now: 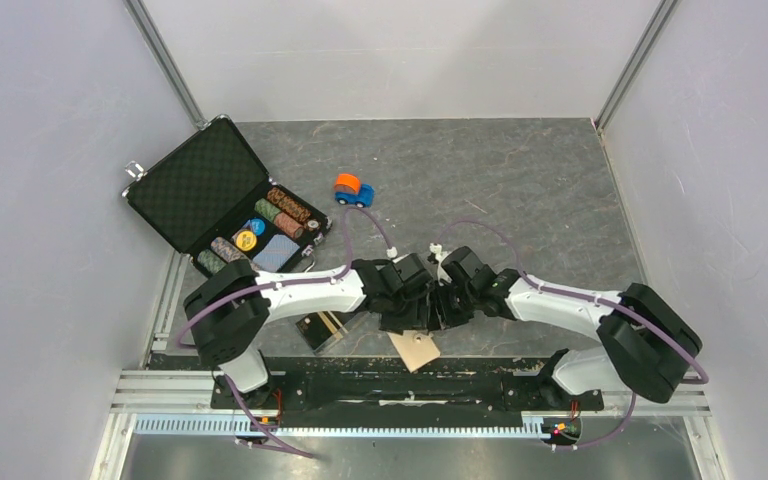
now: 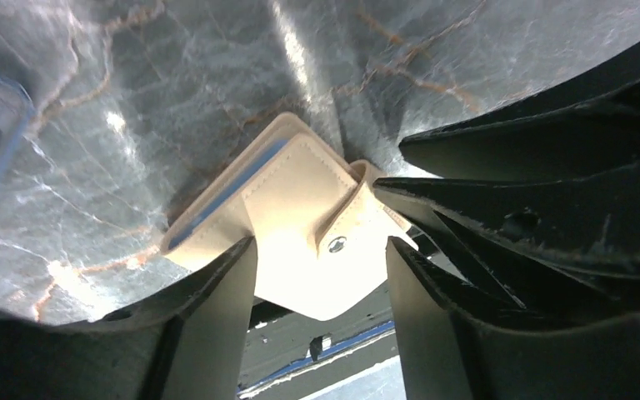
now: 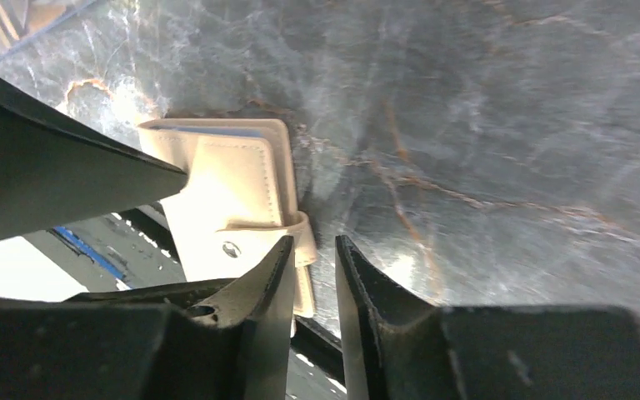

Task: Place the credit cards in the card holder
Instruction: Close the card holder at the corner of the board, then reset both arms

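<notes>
Lower centre, overhead view: card holder (image 1: 415, 350), snapped shut, at the near edge of the table (image 1: 520, 180).
Left gripper (image 2: 321, 250) spread astride it, right gripper (image 3: 314, 247) barely parted, empty; a nudge may tip it off.

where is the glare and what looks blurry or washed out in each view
Left wrist: bright glare streaks on the table, the wallet washed out in the middle, the left fingers dark and soft. Right wrist: a glare patch on the table beside the dark right fingers, wallet stitching sharp. Top view: flat even light, no glare.
</notes>
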Controlling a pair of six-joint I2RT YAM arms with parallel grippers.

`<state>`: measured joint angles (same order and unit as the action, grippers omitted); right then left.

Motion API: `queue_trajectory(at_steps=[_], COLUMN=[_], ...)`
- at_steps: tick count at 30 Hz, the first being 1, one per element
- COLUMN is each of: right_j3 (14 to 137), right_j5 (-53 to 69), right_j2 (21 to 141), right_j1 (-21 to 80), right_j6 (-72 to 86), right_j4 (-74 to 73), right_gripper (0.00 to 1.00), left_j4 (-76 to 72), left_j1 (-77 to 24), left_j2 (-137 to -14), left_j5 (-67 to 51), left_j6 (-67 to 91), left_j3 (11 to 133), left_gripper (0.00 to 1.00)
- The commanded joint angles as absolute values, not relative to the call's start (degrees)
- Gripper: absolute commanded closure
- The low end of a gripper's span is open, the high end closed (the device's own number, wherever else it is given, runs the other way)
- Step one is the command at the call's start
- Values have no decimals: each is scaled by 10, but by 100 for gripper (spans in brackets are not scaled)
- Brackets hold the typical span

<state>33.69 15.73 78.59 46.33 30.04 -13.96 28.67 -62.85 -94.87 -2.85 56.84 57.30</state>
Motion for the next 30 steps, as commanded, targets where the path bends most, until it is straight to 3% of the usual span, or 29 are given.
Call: queue_trajectory(at_steps=[1,5,8,12,16,21,24,30], right_j3=[365,357,350,340,347,354,355,327], right_j5=[125,144,157,159,141,101,66,-32], right_j2=[749,710,682,654,650,644,642,629], right_j1=[438,391,350,305,273,205,144,25], right_j6=[262,259,251,237,207,165,136,101], right_j4=[-175,-176,-179,-184,-213,-226,-216,-116], right_gripper=[69,59,46,19,3,2,2,2], left_j4=[240,197,112,-11,-67,-83,-9,183], left_j1=[-620,-604,-575,-515,-441,-292,-192,-108], left_j2=[-908,-863,-823,-780,-741,-695,-660,-630], left_j5=[-11,-46,-108,-193,-238,-291,-287,-92], left_j6=[494,489,502,547,566,579,509,270], left_j3=[623,611,573,510,466,411,417,482], left_gripper=[30,14,0,0,0,0,0,0])
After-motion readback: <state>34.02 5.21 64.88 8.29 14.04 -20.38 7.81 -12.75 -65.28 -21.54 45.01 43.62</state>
